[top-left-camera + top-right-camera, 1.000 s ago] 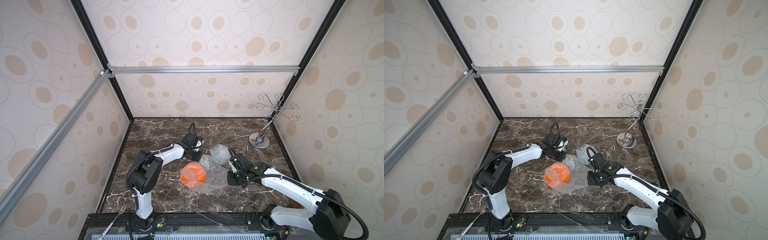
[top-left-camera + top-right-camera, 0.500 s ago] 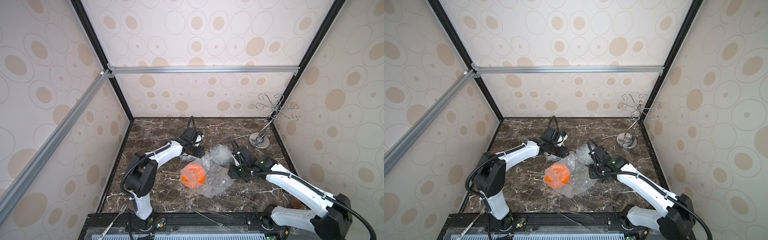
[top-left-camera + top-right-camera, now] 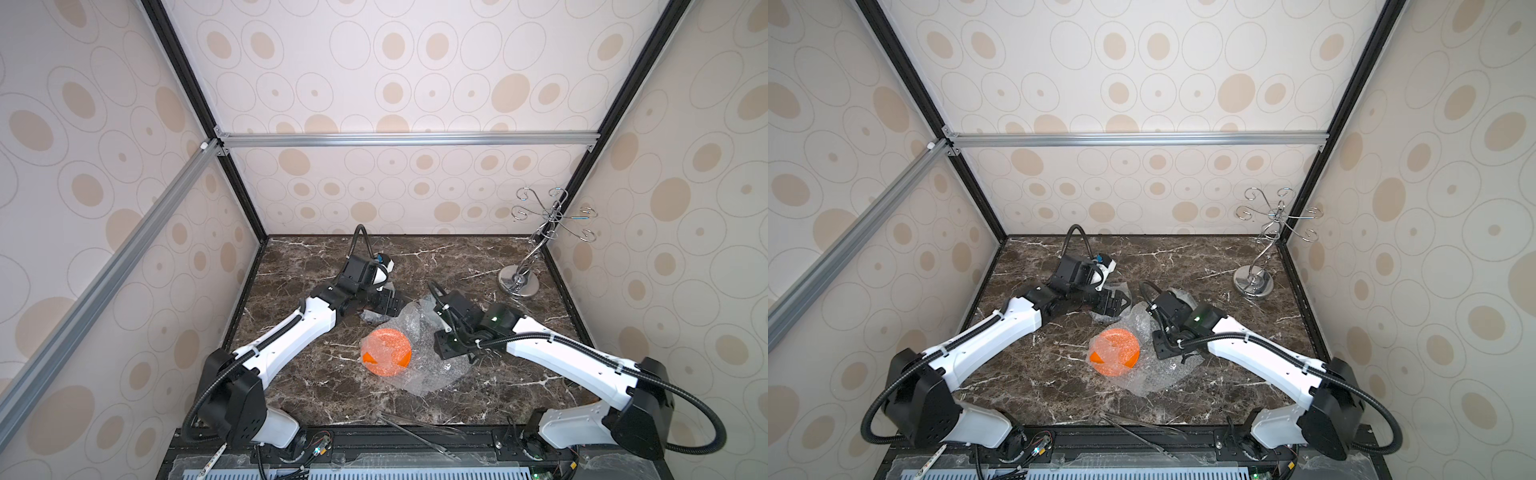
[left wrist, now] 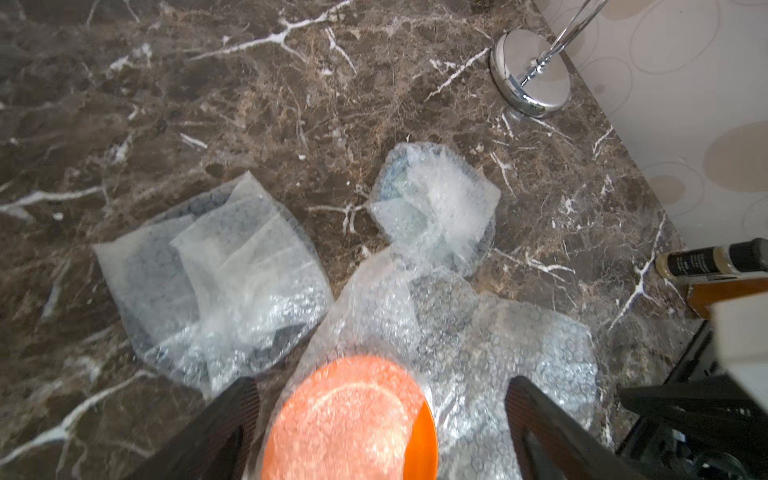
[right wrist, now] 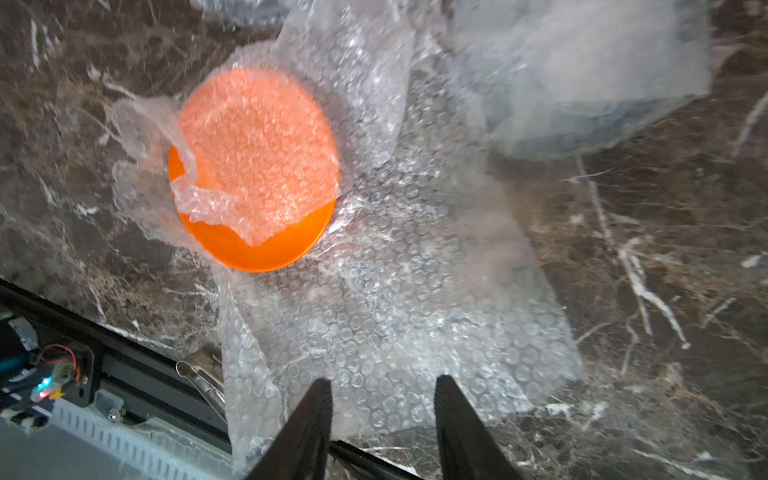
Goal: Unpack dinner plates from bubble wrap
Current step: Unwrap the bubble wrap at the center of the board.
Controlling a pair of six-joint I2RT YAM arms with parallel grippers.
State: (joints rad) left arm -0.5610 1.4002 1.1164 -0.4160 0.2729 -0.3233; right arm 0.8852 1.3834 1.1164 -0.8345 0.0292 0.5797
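right gripper hangs with its black fingers apart, nothing between them, above a clear bubble wrap sheet of fine round cells, spread crumpled on the dark veined marble tabletop. left gripper stands wide apart and empty. on that sheet, mid-table, lies the bright orange round plate, smooth and glossy, with a flap of wrap over most of it. beyond sit a dark-filled bubble wrap bundle and a paler bubble wrap bundle, both folded shut. farthest is the shiny chrome wire stand on its disc base. a small bottle bears a label too blurred to read.
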